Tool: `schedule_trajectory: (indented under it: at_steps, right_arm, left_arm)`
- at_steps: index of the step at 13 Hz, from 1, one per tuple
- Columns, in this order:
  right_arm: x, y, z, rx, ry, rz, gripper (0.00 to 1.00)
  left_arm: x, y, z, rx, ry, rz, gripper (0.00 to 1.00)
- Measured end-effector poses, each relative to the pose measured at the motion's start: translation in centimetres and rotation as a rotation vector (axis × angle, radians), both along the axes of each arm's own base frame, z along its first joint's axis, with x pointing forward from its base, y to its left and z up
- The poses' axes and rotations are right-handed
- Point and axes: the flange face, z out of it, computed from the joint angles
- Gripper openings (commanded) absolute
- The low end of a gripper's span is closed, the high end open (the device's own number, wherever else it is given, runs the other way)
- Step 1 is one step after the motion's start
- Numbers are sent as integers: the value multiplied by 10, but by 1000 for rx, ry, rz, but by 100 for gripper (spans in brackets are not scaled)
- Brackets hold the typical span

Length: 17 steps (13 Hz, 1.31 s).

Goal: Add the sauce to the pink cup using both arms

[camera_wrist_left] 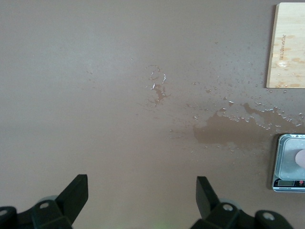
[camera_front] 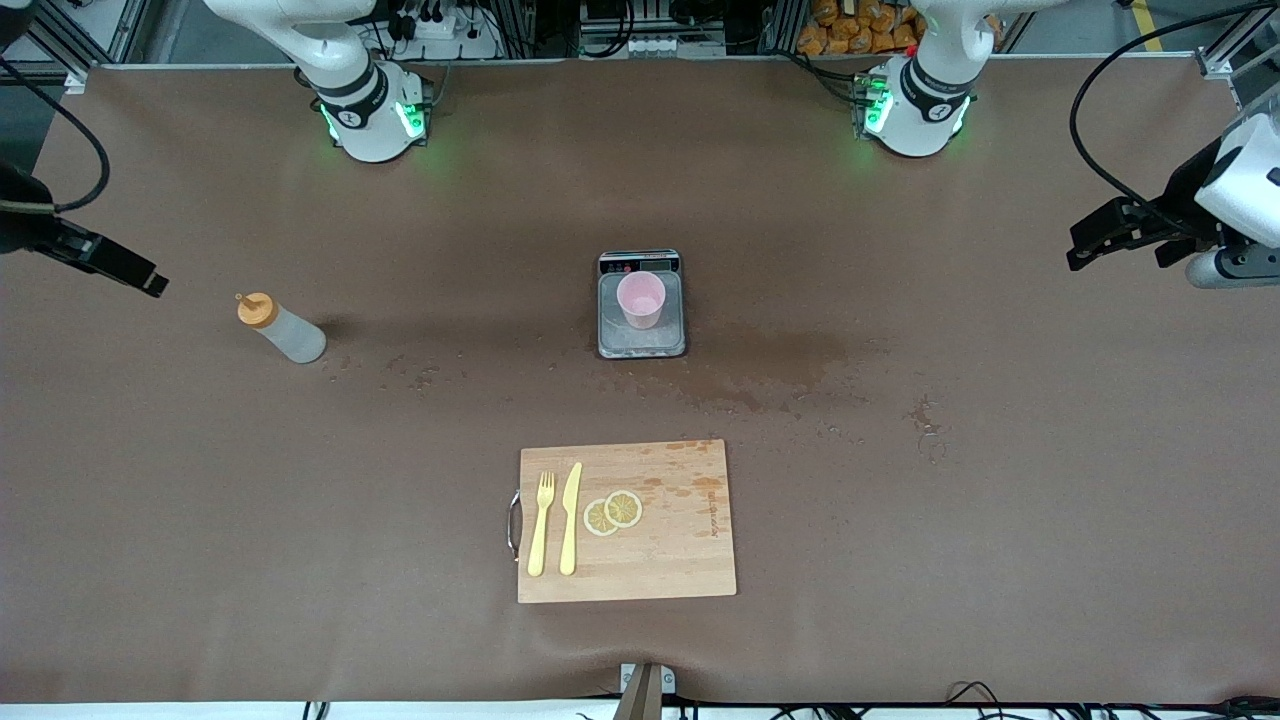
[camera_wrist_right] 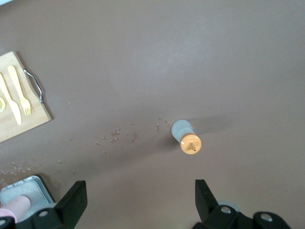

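Observation:
The sauce bottle point(camera_front: 283, 330), whitish with an orange cap, stands upright on the brown table toward the right arm's end; it also shows in the right wrist view point(camera_wrist_right: 187, 138). The pink cup point(camera_front: 641, 299) stands on a scale tray point(camera_front: 612, 342) at mid-table. It shows partly in the right wrist view point(camera_wrist_right: 14, 207) and the left wrist view point(camera_wrist_left: 301, 157). My right gripper point(camera_front: 150, 280) point(camera_wrist_right: 140, 195) is open and empty, up over the right arm's end of the table, apart from the bottle. My left gripper point(camera_front: 1080, 250) point(camera_wrist_left: 142, 193) is open and empty over the left arm's end.
A wooden cutting board point(camera_front: 690, 560) with a yellow fork point(camera_front: 541, 522), a knife point(camera_front: 570, 518) and lemon slices point(camera_front: 613, 511) lies nearer to the front camera than the scale. Wet stains point(camera_front: 770, 370) and droplets mark the table between scale and board.

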Motion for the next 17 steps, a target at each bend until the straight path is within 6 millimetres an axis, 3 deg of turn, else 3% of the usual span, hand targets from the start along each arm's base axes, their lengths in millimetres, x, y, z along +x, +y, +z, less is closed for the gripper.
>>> schedule_trajectory:
  at_steps: [4,8,12,17]
  right_arm:
    - [0,-21,2,5,-3,64,100]
    - [0,-19,2,-12,-3,74,100]
    - [1,-4,3,-47,-5,107,100]
    - [4,-3,6,-51,-38,109,100]
  left_arm:
    - [0,0,-1,0,3,0,100]
    - [0,0,-2,0,5,0,100]
    - [1,0,-2,0,-1,0,100]
    - [2,-8,0,-1,-18,-14,100]
